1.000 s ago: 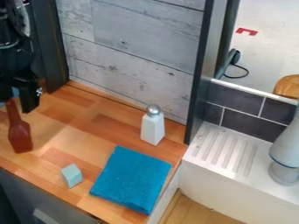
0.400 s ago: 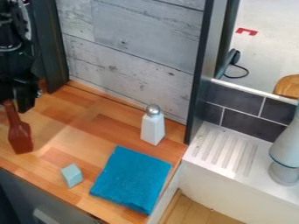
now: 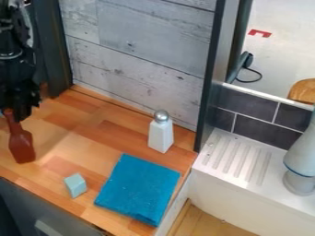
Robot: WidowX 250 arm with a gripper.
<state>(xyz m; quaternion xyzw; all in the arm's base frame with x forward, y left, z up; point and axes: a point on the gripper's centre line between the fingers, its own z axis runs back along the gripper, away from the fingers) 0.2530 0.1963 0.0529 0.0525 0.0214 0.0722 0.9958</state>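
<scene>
Spatula point(image 3: 21, 145), reddish-brown, is showing at the left edge of the frame, its broad end pointing toward the bottom and its handle running up to the black gripper point(image 3: 20, 109). From where I'm standing, the claw is hanging right at the top of that handle, but I cannot tell whether it is spread wide, narrowed or gripping (black parts are crowding together there). As I judge it, the work is sitting at an early stage: getting the gripper to the handle is looking done, while a clear lift off the wooden counter point(image 3: 92, 138) is not yet showing.

Elsewhere, a pale blue block point(image 3: 75, 185) is sitting at lower left, a folded blue cloth point(image 3: 138, 189) is lying flat at bottom centre, and a white shaker point(image 3: 161, 136) with a silvery top is standing upright near the middle, just beyond the cloth.
</scene>
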